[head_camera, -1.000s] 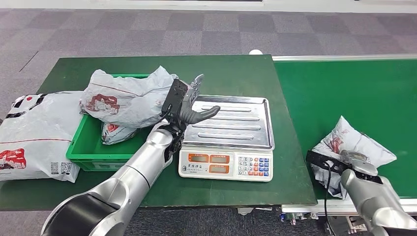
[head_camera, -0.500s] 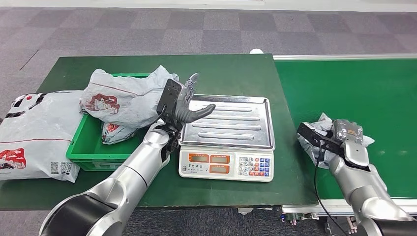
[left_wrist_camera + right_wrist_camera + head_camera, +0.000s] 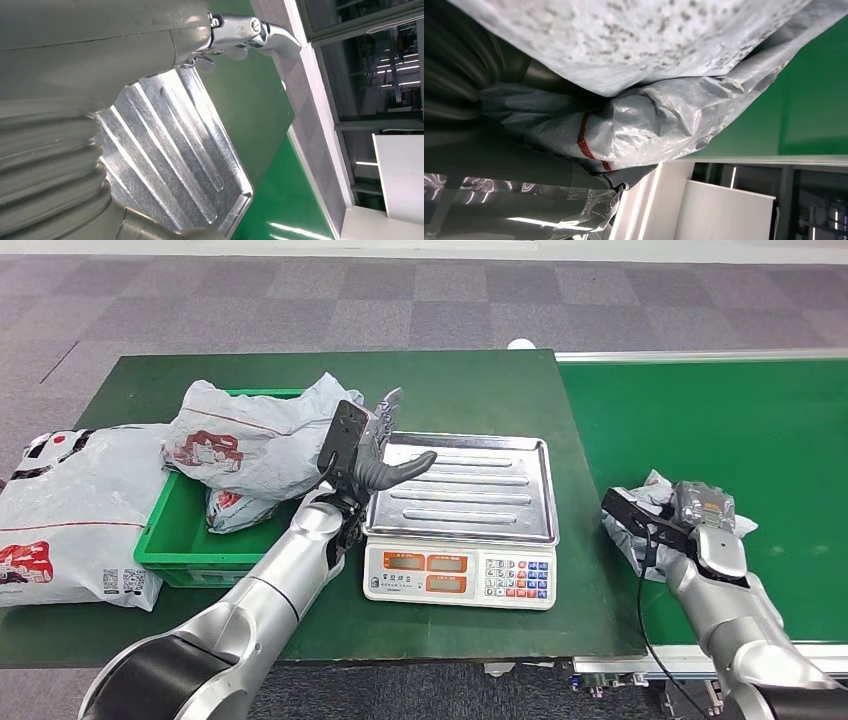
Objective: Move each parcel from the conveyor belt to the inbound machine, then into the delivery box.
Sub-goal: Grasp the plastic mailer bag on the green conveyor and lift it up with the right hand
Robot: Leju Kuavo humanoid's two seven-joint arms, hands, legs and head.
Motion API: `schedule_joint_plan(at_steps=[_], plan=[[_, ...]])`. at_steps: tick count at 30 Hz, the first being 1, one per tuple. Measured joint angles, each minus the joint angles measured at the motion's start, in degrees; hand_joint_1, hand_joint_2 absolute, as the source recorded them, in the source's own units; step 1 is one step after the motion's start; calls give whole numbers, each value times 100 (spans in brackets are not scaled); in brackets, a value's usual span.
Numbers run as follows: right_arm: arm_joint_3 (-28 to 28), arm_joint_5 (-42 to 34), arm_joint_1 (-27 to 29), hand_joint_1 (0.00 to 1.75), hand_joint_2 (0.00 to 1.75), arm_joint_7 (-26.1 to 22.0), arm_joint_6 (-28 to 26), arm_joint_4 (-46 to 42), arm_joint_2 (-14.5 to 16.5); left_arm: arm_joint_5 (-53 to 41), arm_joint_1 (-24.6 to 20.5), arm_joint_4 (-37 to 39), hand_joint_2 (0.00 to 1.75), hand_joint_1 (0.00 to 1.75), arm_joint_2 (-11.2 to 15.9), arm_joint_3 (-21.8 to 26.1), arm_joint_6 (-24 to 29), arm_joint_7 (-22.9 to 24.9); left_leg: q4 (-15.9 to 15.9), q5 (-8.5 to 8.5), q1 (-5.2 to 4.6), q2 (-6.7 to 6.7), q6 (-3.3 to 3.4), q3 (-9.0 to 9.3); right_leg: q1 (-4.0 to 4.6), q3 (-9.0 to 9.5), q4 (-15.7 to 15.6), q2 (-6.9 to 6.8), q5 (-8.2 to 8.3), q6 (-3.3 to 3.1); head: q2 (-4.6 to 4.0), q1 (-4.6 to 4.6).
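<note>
Dark green table (image 3: pixel 470 390): lying under the left hand and carrying everything on that side; it is ending at a long edge between the two hands.
Conveyor belt (image 3: pixel 720 420): stretching out beyond and beside the right hand, butting against the table.
Large grey parcel (image 3: pixel 70 510): lying well out to the far side of the left arm, past the bin, hanging over the table's edge.
Weighing scale (image 3: pixel 465 525): sitting just beside the left hand, toward the right hand; its ribbed steel tray (image 3: pixel 175 160) is lying directly below the thumb, its keypad facing the robot.
Green delivery bin (image 3: pixel 180 540): standing just beside the left forearm, away from the scale.
Parcel heaped on the bin (image 3: pixel 250 440): bulging over the rim and touching the back of the left hand.
Small parcel in the bin (image 3: pixel 235 510): lying beneath the heaped one.
Crumpled parcel (image 3: pixel 650 515): being gripped by the right hand, near the belt's edge closest to the table; the film is wrapping round the fingers (image 3: pixel 589 135).
Left hand (image 3: pixel 375 450): hovering over the tray's edge, fingers spread, holding nothing.
Right hand (image 3: pixel 690 515): clutching the crumpled parcel.
</note>
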Motion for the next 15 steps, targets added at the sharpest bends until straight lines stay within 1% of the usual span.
schedule_joint_plan(at_steps=[4, 8, 11, 15], plan=[[0, -52, 10, 175, 175, -31, -116, -8, 3, -1, 0, 0, 175, 0, 1, 0, 0, 0, 0, 0, 0, 0, 0, 0, 0, 0, 0, 0, 0, 0, 0, 0], [-30, -443, 143, 175, 175, -269, -810, -224, 7, -33, 0, 0, 175, 0, -2, 0, 1, 11, 0, 0, 0, 0, 0, 0, 0, -2, 0, 0, 0, 0, 0, 1], [-150, -790, 380, 175, 175, -448, -1253, -668, 11, -78, 0, 2, 175, 0, -20, 0, 7, 30, 0, -1, 0, -1, 0, -1, 0, -4, 0, -1, -1, 0, 0, 0], [-307, -1084, 715, 175, 175, -501, -1472, -1421, -1, -136, -1, 13, 175, 0, -61, 0, 12, 77, 0, -1, -1, 0, 0, -3, -1, -8, 0, 1, -1, 0, 0, 0]])
